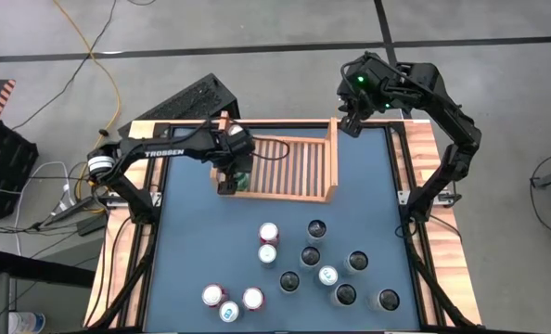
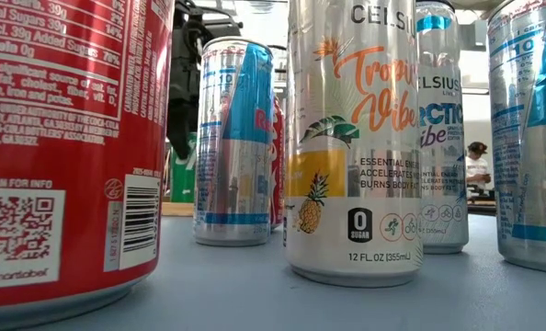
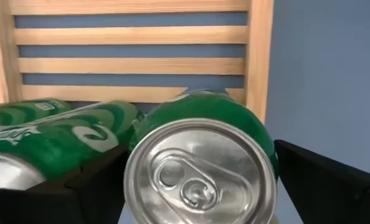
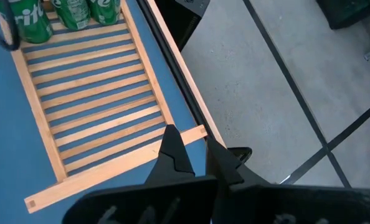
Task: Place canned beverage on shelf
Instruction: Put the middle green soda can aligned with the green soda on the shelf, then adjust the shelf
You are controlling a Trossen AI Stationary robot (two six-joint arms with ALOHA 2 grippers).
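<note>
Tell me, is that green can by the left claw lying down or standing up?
Standing up. The green can stands upright on the shelf, its pull-tab end facing the left wrist camera, between the open left claw's fingers.

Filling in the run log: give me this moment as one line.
left gripper: open around green can at shelf left end | cans in shelf: three | right gripper: shut, waiting over shelf's right end

Robotics lab or test workshop: a blue-topped bench (image 1: 368, 186) with wood border is mounted on bare grey concrete floor (image 1: 285, 23) marked with dark tape lines; loose cables (image 1: 95, 42) are seen, a seated person (image 2: 478, 165) in the background.
</note>
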